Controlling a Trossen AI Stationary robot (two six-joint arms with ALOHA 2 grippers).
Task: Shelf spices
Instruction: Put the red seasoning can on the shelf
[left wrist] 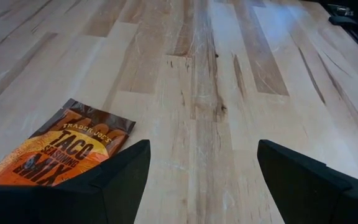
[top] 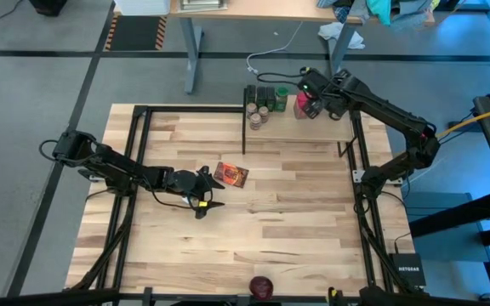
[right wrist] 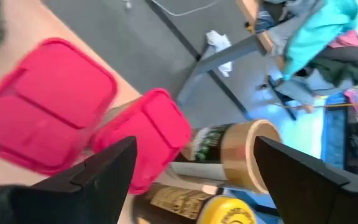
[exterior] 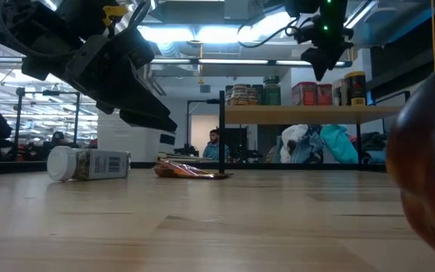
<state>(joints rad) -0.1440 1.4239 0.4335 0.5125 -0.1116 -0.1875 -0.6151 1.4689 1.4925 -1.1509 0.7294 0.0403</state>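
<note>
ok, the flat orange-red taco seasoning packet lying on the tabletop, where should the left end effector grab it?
The flat orange-red taco seasoning packet lies flat on the pale wooden tabletop, so there is little height to pinch. Probably best: come down from above and pinch across a short edge, nearest the open left end effector, which sits just beside it.

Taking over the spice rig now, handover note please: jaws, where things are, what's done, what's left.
Left gripper: jaws open, empty, low over the table beside the taco seasoning packet.
Right gripper: jaws open, empty, above the pink-lidded containers on the shelf.
Done: a row of jars and the pink containers are on the shelf.
Left: the packet, and a white-capped bottle lying on its side on the table.
</note>
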